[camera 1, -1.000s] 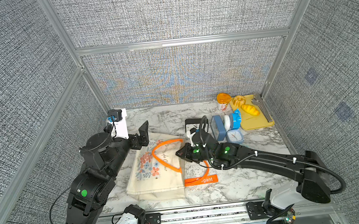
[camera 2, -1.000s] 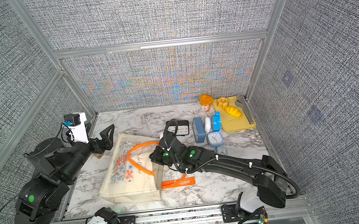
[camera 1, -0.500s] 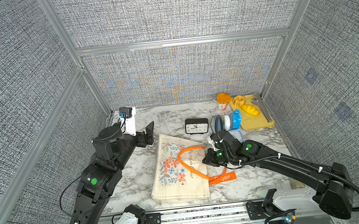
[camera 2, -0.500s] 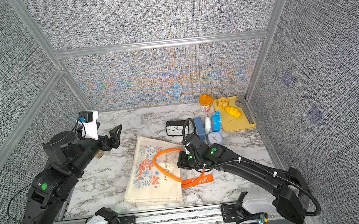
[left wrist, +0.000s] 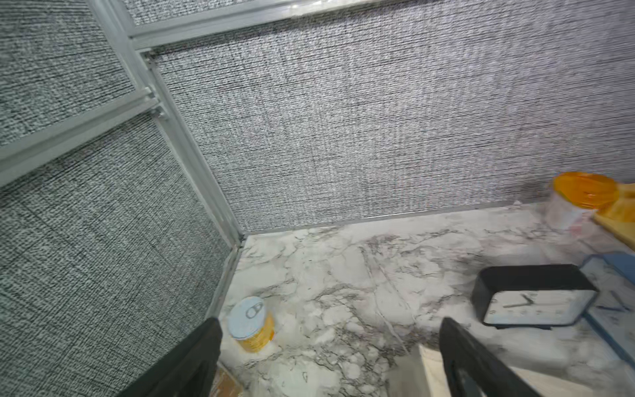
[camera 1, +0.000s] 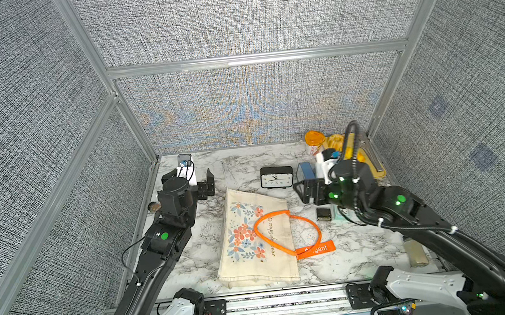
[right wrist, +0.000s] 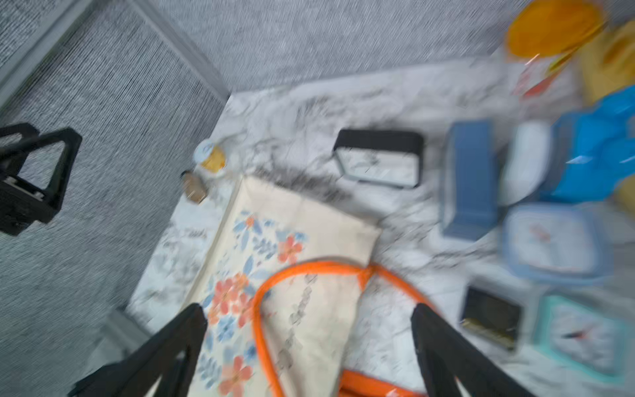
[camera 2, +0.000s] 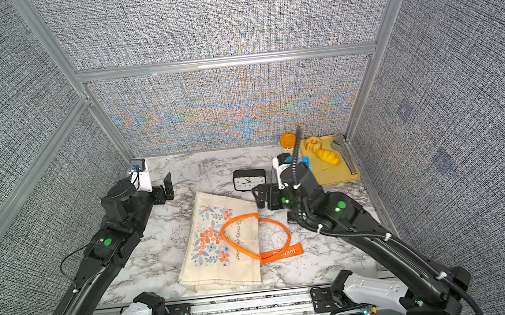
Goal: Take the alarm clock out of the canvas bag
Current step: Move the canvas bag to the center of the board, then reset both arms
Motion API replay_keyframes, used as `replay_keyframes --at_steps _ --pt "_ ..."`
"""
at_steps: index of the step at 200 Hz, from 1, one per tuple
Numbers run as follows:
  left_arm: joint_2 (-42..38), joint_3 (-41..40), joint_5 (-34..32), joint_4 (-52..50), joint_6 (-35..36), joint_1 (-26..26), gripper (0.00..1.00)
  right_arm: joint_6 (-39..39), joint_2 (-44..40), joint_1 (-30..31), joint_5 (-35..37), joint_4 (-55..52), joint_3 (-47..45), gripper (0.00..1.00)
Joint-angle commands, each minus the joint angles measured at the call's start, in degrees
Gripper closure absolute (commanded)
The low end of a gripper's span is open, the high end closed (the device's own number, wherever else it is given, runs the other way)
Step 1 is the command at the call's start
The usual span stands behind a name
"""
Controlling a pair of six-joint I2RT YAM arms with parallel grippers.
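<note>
Finding the alarm clock (camera 1: 276, 177) outside the canvas bag (camera 1: 249, 261), upright on the marble table (camera 1: 245, 162), dial toward the front, just past the bag's far edge and apart from it. Seeing the bag flat on the tabletop, flower print up, orange handles (right wrist: 309, 267) looped over the cloth and out onto the marble on the right arm's side.

Noting the left gripper (left wrist: 330, 330) raised near the far left corner, fingers spread with nothing between them. Noting the right gripper (right wrist: 307, 311) likewise spread wide and empty, hanging just beside the clock on the right arm's side.

Counting a crowd to the clock's right: a blue box (camera 1: 305, 170) next to it, a pale blue square thing (right wrist: 553, 240) too blurred to name, a teal clock (right wrist: 584, 337), a small dark box (camera 1: 324, 214), an orange-lidded tub (camera 1: 314, 138) and a yellow board (camera 2: 336, 172) in the far right corner. Losing much of that cluster behind the right arm in both top views. Spotting a yellow can (left wrist: 252, 323) with a pull-tab lid by the left wall.

Reading "egant" in white on the orange tag (camera 1: 316, 249), with the first letters crossed by a handle. Making out a line of script beside the flowers, too small to read, and numerals along the lower edge of the clock's dial.
</note>
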Motion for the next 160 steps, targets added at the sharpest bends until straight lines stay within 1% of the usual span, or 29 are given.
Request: replay_keyframes --at_steps 1,24,36,44,59,74,87,99,105,117,123,131,137,146,160 --pt "2.8 -3.2 -1.1 12.0 0.3 3.9 0.01 -16.3 -4.3 -5.4 14.6 7.7 -5.2 0.01" --pt "3.0 -13.6 -2.7 26.3 -1.5 8.9 0.04 -23.7 -9.2 -15.1 16.3 19.5 -16.4 0.01" --pt "3.4 -19.4 -2.6 32.9 -2.1 11.5 0.06 -26.5 -11.9 -19.8 15.6 27.0 -25.0 0.01" --pt "4.2 -22.6 -2.5 37.1 -3.0 13.2 0.06 -29.0 -13.5 -23.1 12.6 33.1 -30.6 0.01" --pt "6.3 -29.4 -0.8 47.5 -3.3 15.8 0.06 -33.3 -15.3 -28.8 4.4 44.6 -41.0 0.01" --pt "10.3 -34.7 0.8 57.7 -2.5 17.8 0.06 -33.0 -14.6 -32.6 2.1 56.9 -49.8 0.01" --pt "15.0 -36.9 2.9 64.0 -1.6 19.3 0.05 -32.0 -10.9 -35.1 0.3 65.6 -55.2 0.01" --pt "19.5 -37.6 5.3 68.3 0.5 19.7 0.05 -31.2 -4.6 -36.5 -0.1 74.0 -58.0 0.01" --pt "21.6 -37.6 6.8 70.2 1.2 19.8 0.05 -31.4 -2.1 -36.8 -0.5 77.4 -58.5 0.01" --pt "25.0 -37.4 10.0 74.0 2.0 20.0 0.05 -32.1 6.0 -37.1 -0.6 85.1 -58.8 0.01" --pt "26.1 -36.7 12.5 74.5 2.4 20.3 0.04 -32.0 9.5 -37.2 -0.3 88.1 -58.6 0.01" --pt "27.9 -35.9 13.8 75.9 1.7 20.7 0.01 -31.4 13.8 -37.4 0.2 92.0 -58.0 0.01" --pt "29.6 -35.4 14.9 76.9 0.7 21.0 0.01 -30.8 16.3 -37.6 0.7 93.1 -57.1 0.01" --pt "31.9 -34.6 16.3 77.8 1.0 21.1 0.01 -30.4 19.3 -37.6 1.2 91.7 -55.8 0.01" --pt "34.6 -34.5 17.8 79.8 0.7 21.1 0.01 -30.4 22.9 -37.7 1.5 94.8 -55.8 0.01"
